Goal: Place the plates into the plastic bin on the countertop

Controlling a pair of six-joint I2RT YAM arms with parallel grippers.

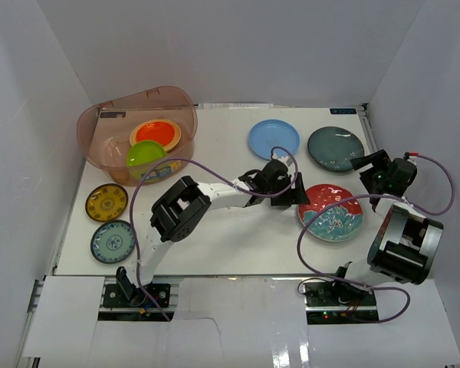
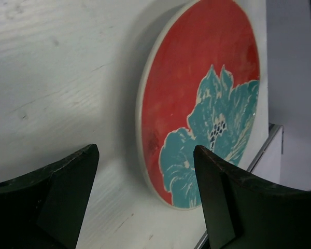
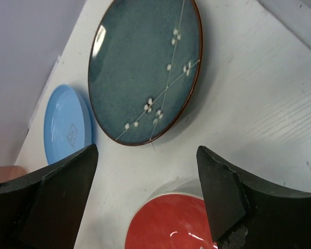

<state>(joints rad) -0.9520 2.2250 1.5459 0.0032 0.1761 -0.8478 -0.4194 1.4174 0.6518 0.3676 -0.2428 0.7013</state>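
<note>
Near edge of the worktop (image 1: 230, 249): the left arm (image 1: 176, 211) is reaching from its base toward the right half, and the right arm (image 1: 406, 245) is folding up at the right side. At near left a grey patterned plate (image 1: 113, 241) is lying flat, with a yellow patterned plate (image 1: 106, 202) just behind it. At near right the red-and-teal floral plate (image 1: 331, 212) is lying flat. The left jaws are standing wide open at its left rim and gripping nothing. In the left wrist view this plate (image 2: 197, 93) is filling the space just ahead of them. Whether a tip is touching the rim cannot be told from above. The right jaws are also gaping wide and empty, hanging at the right between the floral plate and the dark teal plate (image 1: 336, 148). The right wrist view is showing that teal plate (image 3: 145, 72) straight ahead. The blue plate (image 1: 274, 139) is lying just left of the teal one. At far left the plastic bin (image 1: 107, 142) is sitting in the corner, holding an orange-red plate (image 1: 155, 132) and a green plate (image 1: 146, 156).
</note>
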